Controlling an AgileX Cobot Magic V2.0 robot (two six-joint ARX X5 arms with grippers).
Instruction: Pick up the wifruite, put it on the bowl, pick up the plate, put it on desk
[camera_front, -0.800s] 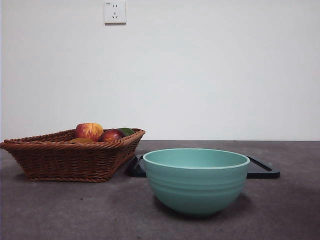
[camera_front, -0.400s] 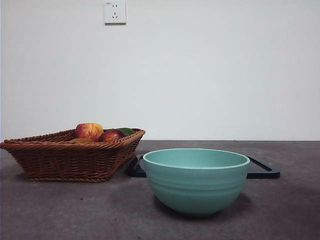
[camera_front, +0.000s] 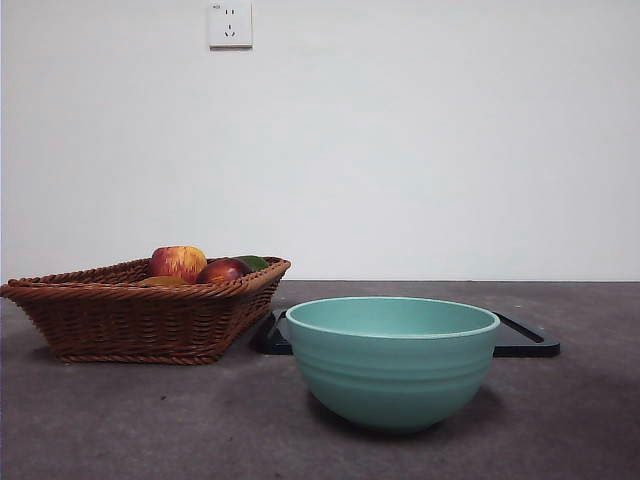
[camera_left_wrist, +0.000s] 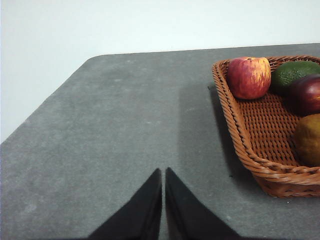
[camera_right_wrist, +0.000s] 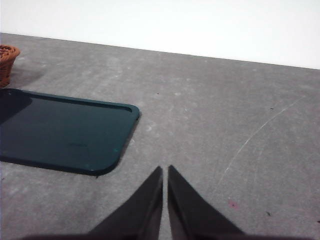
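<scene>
Nearest in the front view stands the mint-green bowl (camera_front: 392, 362), upright on the table (camera_front: 120, 420), its ribbed rings showing and nothing visible above its rim. Just behind it lies the dark plate (camera_front: 525, 338), a flat tray with rounded corners, its ends showing past both sides of the bowl. To the bowl's left and a little farther back sits the wicker basket (camera_front: 140, 318), its near corner close to the plate's end.

In the basket lies the wifruite (camera_left_wrist: 307, 139), brownish-orange, against the near rim. Beyond it are a dark red fruit (camera_left_wrist: 305, 94), a green fruit (camera_left_wrist: 294, 73) and a red-and-yellow apple (camera_left_wrist: 249, 77) at the far end.

My left fingers (camera_left_wrist: 163, 172) are pressed together with barely a slit between them, holding nothing, above bare table beside the basket's long side and well apart from the wifruite. My right fingers (camera_right_wrist: 165, 170) are likewise closed and empty, over bare table beside the plate's rounded corner, not touching it. Neither of my arms shows in the front view.

On the far wall, a white socket (camera_front: 230, 24) sits high above the basket.
</scene>
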